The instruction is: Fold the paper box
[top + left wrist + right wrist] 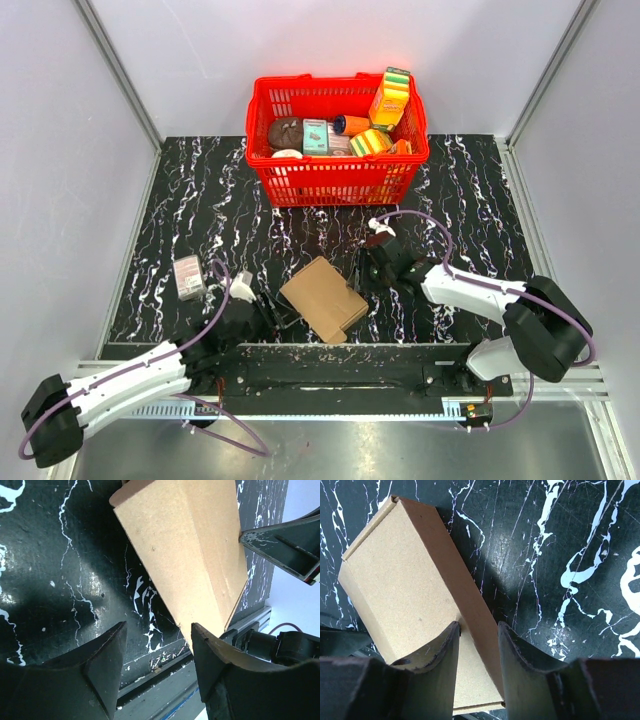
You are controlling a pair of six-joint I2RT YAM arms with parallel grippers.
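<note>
Saw from above the paper box (323, 298) lying on the tabletop (200, 200) between left pincer (264, 314) and right pincer (373, 262). Left wrist: found it (159, 627) gaping beside a box corner. Right wrist: found it (477, 625) astride the box's edge, grip unclear.

Table (200, 200): paper box (322, 298), basket (335, 185), packet (188, 277)

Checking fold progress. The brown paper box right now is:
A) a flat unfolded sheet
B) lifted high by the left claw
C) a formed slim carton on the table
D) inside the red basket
C: the paper box shows a top face and a side wall, and it lies on the table in front of the red basket.
</note>
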